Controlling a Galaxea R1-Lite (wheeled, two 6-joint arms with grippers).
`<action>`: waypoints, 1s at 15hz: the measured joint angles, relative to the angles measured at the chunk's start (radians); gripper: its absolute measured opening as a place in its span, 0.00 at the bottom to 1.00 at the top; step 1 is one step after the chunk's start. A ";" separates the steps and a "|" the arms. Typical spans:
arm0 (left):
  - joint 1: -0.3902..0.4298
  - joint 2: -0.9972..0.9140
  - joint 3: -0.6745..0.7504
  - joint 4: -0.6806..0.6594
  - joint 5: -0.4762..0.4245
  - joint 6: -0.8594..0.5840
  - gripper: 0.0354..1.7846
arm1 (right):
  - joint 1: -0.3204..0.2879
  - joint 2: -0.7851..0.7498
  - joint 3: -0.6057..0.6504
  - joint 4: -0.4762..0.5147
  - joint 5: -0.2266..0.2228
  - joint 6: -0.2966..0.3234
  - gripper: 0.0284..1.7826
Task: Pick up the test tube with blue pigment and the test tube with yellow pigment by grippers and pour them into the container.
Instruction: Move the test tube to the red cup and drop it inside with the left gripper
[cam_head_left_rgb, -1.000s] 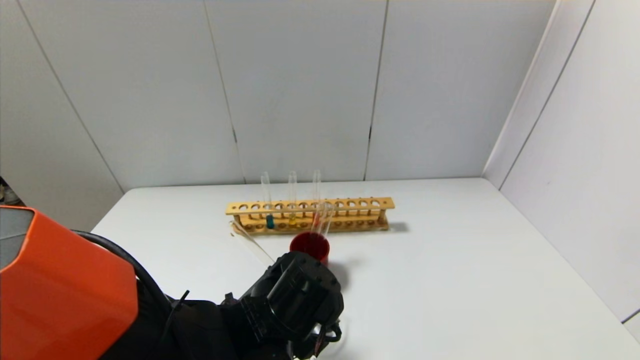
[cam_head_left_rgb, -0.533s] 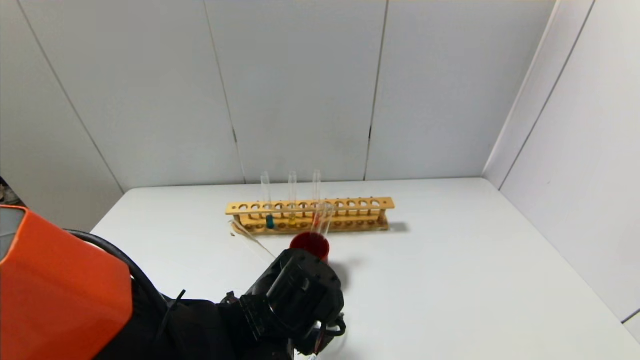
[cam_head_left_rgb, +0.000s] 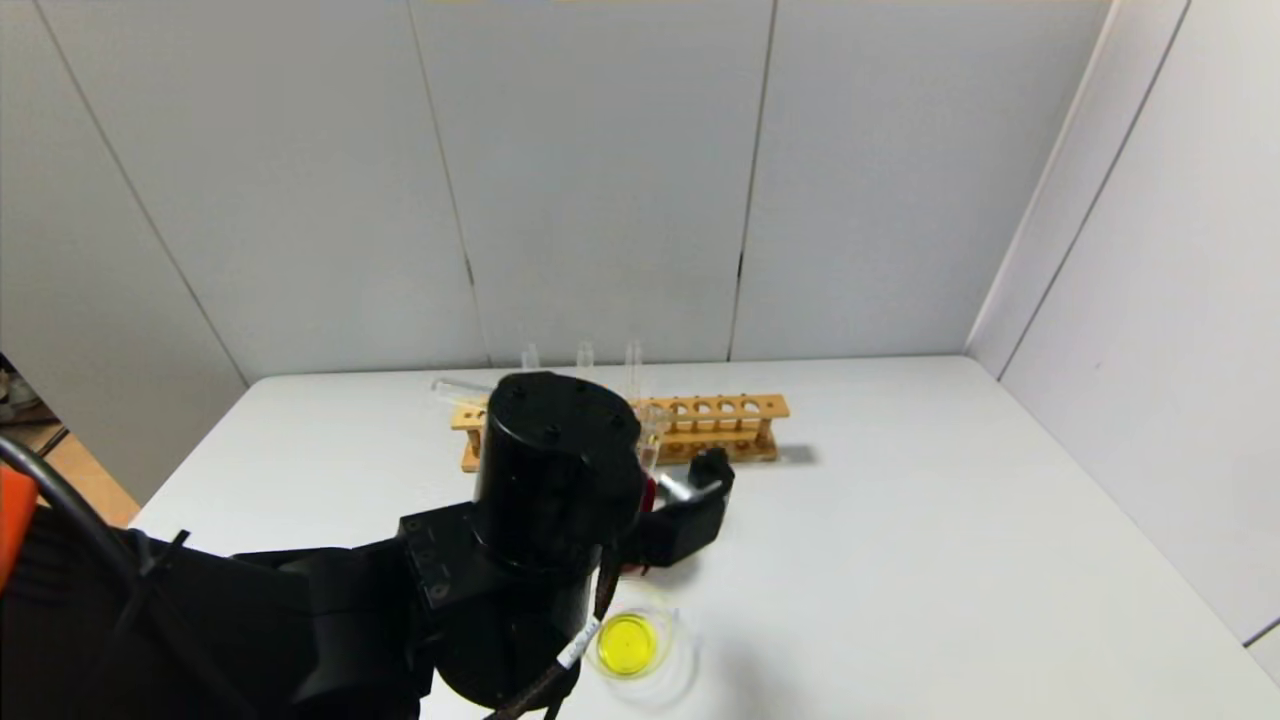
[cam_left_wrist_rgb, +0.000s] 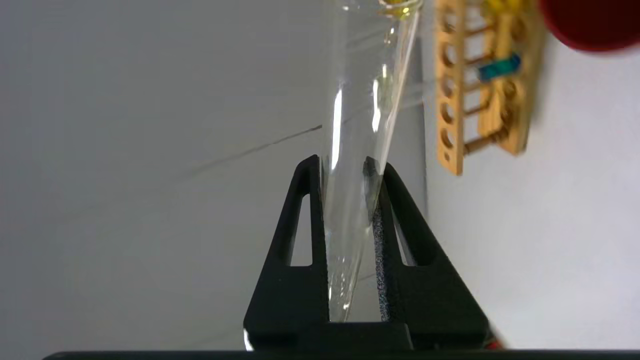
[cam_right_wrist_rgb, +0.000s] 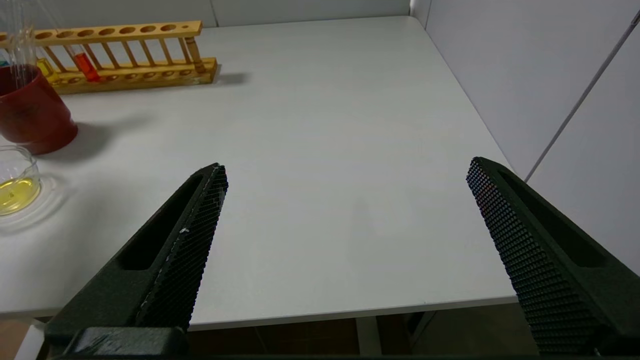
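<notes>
Yellow step: judged done. container (cam_head_left_rgb: 634, 648) sits on desk (cam_head_left_rgb: 900, 560) near front edge w/ yellow liquid pooled in it; also seen at edge of R wrist view (cam_right_wrist_rgb: 14, 182).
Left end effector (cam_left_wrist_rgb: 350, 195): clamped on a clear tube, the test tube with yellow pigment (cam_left_wrist_rgb: 357, 125) by my reading; tube looks drained, only a yellow trace near its far end. In head view the L wrist is raised over the desk betw. container and rack; tube pokes out past it toward the rack's left end (cam_head_left_rgb: 455, 386).
Blue step: not begun. test tube with blue pigment (cam_left_wrist_rgb: 500, 67) in wooden rack (cam_head_left_rgb: 720, 420), teal liquid at bottom; blocked by the arm in head view.
Right end effector (cam_right_wrist_rgb: 345, 240): jaws wide apart, nothing betw. them, parked raised at desk's right front, well apart from all glassware.
Other items: red cup (cam_right_wrist_rgb: 30, 112) just beside container, rack side; red-liquid tube (cam_right_wrist_rgb: 86, 67) and a second yellowish tube (cam_right_wrist_rgb: 46, 69) in rack.
Left to do (est.): park empty tube, fetch blue tube, tip into container. Roughly half way.
Risk: glass tube thin, smooth; could slip.
</notes>
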 joint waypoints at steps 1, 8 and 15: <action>0.006 -0.011 -0.010 -0.014 0.000 -0.061 0.16 | 0.000 0.000 0.000 0.000 0.000 0.000 0.98; 0.070 -0.027 -0.155 -0.006 -0.009 -0.726 0.16 | 0.000 0.000 0.000 0.000 0.000 0.000 0.98; 0.099 -0.024 -0.178 0.062 -0.177 -1.332 0.16 | 0.000 0.000 0.000 0.000 0.000 0.000 0.98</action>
